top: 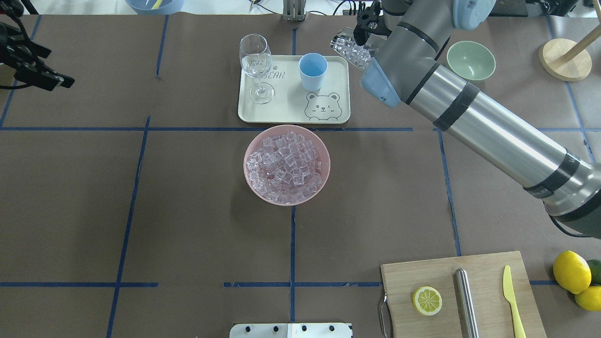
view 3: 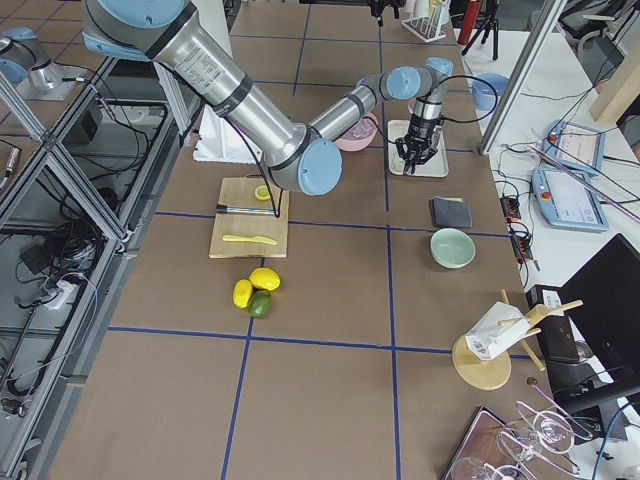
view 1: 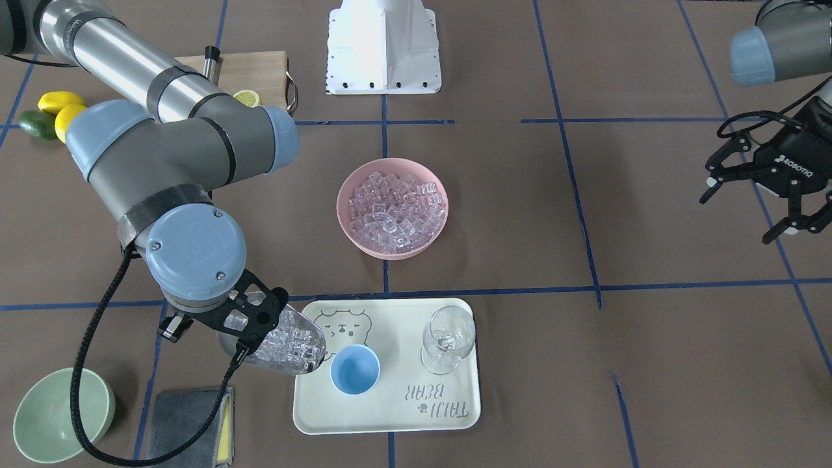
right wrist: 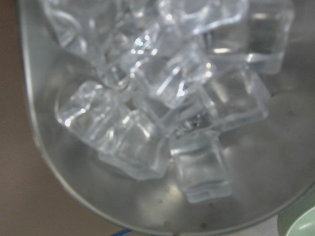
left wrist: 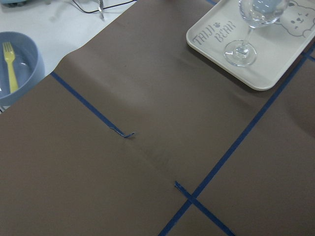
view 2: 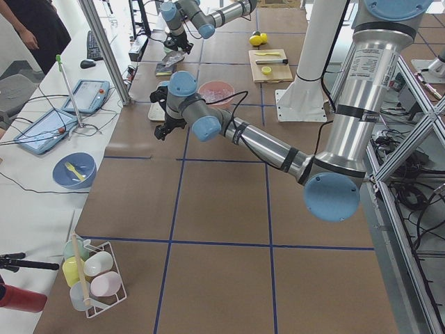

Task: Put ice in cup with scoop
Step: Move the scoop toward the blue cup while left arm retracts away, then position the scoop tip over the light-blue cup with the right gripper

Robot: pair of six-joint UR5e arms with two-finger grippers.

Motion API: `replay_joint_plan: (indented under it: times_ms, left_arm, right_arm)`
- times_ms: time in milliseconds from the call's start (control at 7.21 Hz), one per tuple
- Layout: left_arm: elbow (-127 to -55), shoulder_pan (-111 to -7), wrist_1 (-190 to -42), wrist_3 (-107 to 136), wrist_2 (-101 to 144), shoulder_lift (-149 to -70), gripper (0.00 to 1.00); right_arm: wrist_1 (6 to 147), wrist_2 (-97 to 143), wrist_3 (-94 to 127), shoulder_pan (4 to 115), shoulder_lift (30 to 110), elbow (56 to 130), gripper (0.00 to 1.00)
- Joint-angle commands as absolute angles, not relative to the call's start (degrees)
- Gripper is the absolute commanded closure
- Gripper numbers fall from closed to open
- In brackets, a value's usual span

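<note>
The carrying step is judged to be in hand. The scoop (right wrist: 74,191) is grasped by the right tool (view 1: 255,316), which is clenched on its rear end; the handle itself is hidden under the tool's fingers. In the front-facing view the scoop is seen at lower left of centre, held above the left edge of the cream bear-printed tray (view 1: 390,416). Its trough is heaped with ice (view 1: 294,343), and the right wrist view is filled by these glassy cubes lying on the steel.

The light-blue cup (view 1: 355,369) stands upright on the tray, just to the right of the scoop's open end in that view. Its inside appears bare, so no ice is judged to have been delivered yet. A clear wine glass (view 1: 447,338) stands further right on the same tray, apart from the cup. The main stock of cubes is left in the pink bowl (view 1: 339,208) at mid-frame.

The left tool (view 1: 747,214) is held released, fingers spread, at the right edge of the front-facing view, well apart from the tray.

For the next move, the scoop's mouth needs to be brought over the cup's rim and the trough tipped gently forward. As the cup's mouth looks barely wider than the scoop's, a slow pour is called for if cubes are not to be spilt onto the tray or worktop (left wrist: 147,147).
</note>
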State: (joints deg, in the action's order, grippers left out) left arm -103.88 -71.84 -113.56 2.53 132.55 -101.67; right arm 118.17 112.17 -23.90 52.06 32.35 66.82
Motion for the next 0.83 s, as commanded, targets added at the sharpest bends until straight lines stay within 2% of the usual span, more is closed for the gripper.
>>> replay_joint_plan:
  times_ms: [0, 278, 555, 694]
  left_arm:
    - [-104.4, -73.3, -112.7, 2.5, 132.6, -100.5, 0.00]
    - [-104.5, -73.4, -112.8, 2.3, 132.7, -99.9, 0.00]
    - [-104.6, -73.7, -113.0, 2.0, 132.7, -99.9, 0.00]
    - [-104.6, -73.7, -113.1, 2.0, 132.7, -99.9, 0.00]
  right_arm:
    - [120.7, 111.5, -22.2, 51.9, 27.8, 61.1, 1.00]
    - [127.7, 106.2, -22.1, 49.6, 25.3, 59.3, 1.00]
    - [131.5, 100.6, -22.1, 48.0, 20.4, 52.4, 1.00]
    - [132.6, 98.2, -22.1, 47.5, 20.0, 51.4, 1.00]
